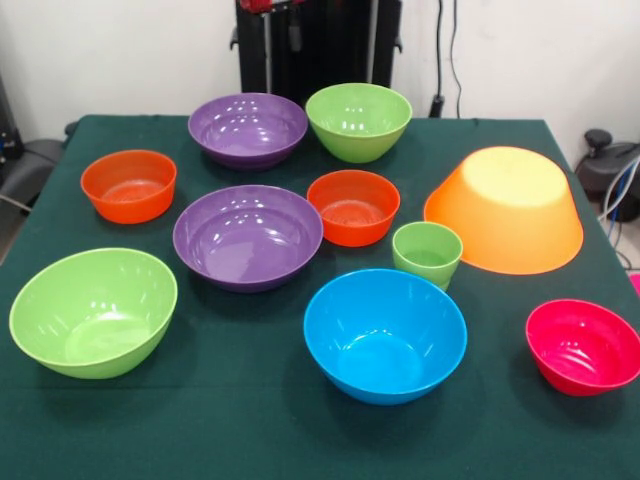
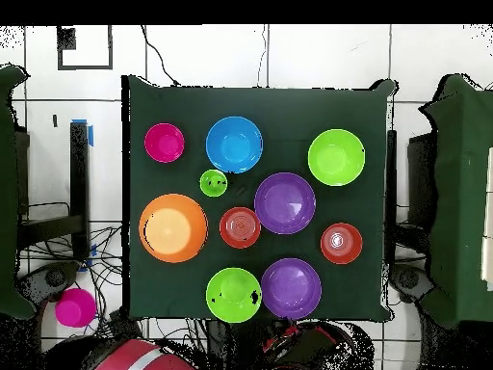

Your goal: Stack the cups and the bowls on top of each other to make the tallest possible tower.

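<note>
Nine bowls and one cup sit spread across the green-clothed surface (image 1: 250,440), none yet stacked, with the tower-building task judged to be at its very start. In the front view, a light-green cup (image 1: 427,254) stands upright near the middle, just beside the blue bowl (image 1: 385,335) and close to the large orange-yellow bowl (image 1: 505,210), which lies tipped on its side or upside down with its base showing. Two purple bowls occupy the centre: the nearer purple bowl (image 1: 248,237) and the far purple bowl (image 1: 248,130). One orange-red bowl (image 1: 353,207) sits between the nearer purple bowl and the cup; a second orange-red bowl (image 1: 129,185) is well apart at the left. A light-green bowl (image 1: 93,312) rests at the near left, another light-green bowl (image 1: 359,121) at the far side, and a pink-red bowl (image 1: 584,346) at the near right.

The robot's pedestal (image 1: 300,40) stands at the far edge; the arm is drawn back, and whether the end effector is apart or together cannot be told from either view.

The next move likely calls for choosing a broad, stable base, perhaps the orange-yellow bowl, and reaching for a rim that offers a firm hold. Glossy, curved walls may slip in a pinch.

In the overhead view, a stray pink bowl (image 2: 75,307) lies off the surface, on the floor.
</note>
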